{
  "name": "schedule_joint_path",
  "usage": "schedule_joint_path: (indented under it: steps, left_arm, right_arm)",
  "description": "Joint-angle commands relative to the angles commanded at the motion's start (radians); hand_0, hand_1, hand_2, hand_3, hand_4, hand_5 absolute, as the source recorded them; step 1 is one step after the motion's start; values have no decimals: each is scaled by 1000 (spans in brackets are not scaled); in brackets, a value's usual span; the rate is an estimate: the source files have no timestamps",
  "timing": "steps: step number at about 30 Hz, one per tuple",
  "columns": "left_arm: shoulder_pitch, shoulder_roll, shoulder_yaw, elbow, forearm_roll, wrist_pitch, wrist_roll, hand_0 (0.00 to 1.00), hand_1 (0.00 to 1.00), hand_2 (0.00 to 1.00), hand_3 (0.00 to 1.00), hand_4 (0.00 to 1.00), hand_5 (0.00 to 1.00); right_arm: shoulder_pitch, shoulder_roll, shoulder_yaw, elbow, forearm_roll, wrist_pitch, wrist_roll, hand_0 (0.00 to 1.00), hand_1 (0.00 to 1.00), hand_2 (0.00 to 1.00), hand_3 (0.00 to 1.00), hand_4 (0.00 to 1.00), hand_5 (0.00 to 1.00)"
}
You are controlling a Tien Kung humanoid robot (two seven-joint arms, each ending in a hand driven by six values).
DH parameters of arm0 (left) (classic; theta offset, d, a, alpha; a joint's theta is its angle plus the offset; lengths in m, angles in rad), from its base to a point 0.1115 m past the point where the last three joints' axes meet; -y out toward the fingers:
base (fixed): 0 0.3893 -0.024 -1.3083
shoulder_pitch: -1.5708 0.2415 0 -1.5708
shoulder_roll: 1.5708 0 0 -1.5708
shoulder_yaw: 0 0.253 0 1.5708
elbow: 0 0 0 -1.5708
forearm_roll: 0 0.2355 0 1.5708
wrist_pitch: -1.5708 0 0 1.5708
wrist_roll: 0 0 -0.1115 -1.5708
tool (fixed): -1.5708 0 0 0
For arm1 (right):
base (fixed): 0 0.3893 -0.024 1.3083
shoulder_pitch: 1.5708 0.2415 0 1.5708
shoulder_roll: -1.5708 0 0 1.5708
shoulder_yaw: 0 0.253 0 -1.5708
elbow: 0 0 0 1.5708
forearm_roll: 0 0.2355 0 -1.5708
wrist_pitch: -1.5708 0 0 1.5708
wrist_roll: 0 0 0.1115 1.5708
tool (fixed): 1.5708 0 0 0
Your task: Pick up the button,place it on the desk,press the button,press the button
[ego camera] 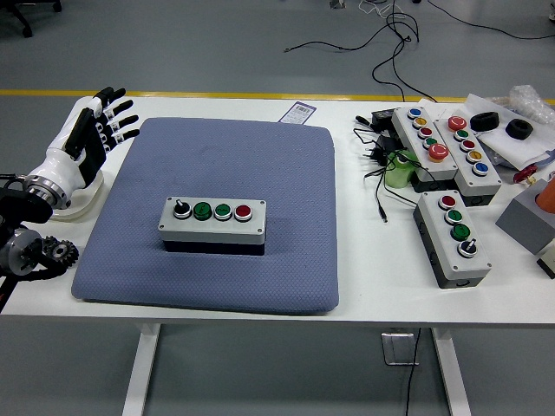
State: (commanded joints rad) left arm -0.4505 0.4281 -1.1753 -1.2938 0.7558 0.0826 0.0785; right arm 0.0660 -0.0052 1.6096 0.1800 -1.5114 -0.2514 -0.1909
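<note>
- The left arm (30,221) is cut off by the picture's left edge; only its wrist and geared joint show.
- At the table's right edge, a grey box (527,217) and an orange object (547,192) are cropped.
- Print on the label card (300,112) at the far edge is too small to read.
</note>
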Motion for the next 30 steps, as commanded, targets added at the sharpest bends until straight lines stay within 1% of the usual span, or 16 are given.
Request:
schedule_joint_path:
  steps: [13, 19, 24, 27, 30]
  left_arm:
    - [-1, 7, -11, -5, 15, -12, 12, 841, 907, 961, 972, 586, 998]
    - [-1, 3, -14, 1, 27, -24, 21, 840, 907, 960, 971, 589, 998]
    - [0, 10, -9, 1, 26, -26, 22, 841, 907, 960, 971, 589, 998]
    - [-5, 8, -2, -1, 25, -26, 22, 841, 907, 960, 971, 589, 998]
    - [-22, 5, 17, -2, 26, -29, 27, 840, 908, 959, 971, 588, 998]
  right_arm:
    - [-7, 3, 0, 0, 2, 0, 1, 559, 659, 716, 618, 298, 126]
    - [-5, 2, 0, 0, 4, -2, 4, 559, 660, 716, 618, 298, 126]
    - [-6, 3, 9, 0, -1, -4, 5, 559, 658, 715, 618, 298, 127]
    - [-7, 5, 11, 0, 3, -4, 5, 559, 658, 715, 618, 298, 127]
    - [-8, 5, 25, 0, -1, -6, 7, 557, 660, 715, 618, 297, 128]
